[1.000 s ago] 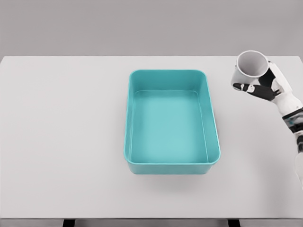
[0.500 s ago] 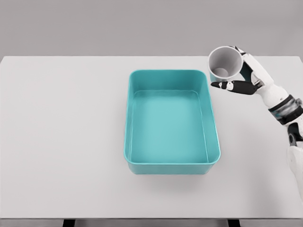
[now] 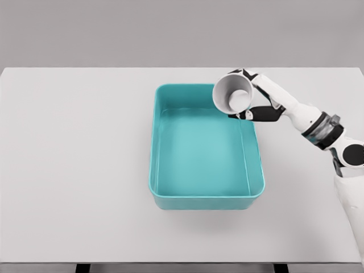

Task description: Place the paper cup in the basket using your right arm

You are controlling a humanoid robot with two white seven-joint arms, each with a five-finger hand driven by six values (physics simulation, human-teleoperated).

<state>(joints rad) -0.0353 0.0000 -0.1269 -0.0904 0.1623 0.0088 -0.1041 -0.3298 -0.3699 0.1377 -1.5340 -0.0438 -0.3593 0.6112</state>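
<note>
Gripping a white paper cup point(image 3: 232, 94) in the curled fingers of the right hand point(image 3: 257, 102), mouth tipped toward the camera and leftward. Held over the far right corner of the teal basket point(image 3: 170, 196), which sits mid-table point(image 3: 74, 170); hand just right of cup.

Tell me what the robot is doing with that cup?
The robot's right hand is holding a white paper cup, tipped so you can see inside it. The cup is up in the air over the back right corner of a teal basket sitting on the white table. Nothing is in the basket yet, and the hand has not let go. It looks ready to drop the cup in.
</note>
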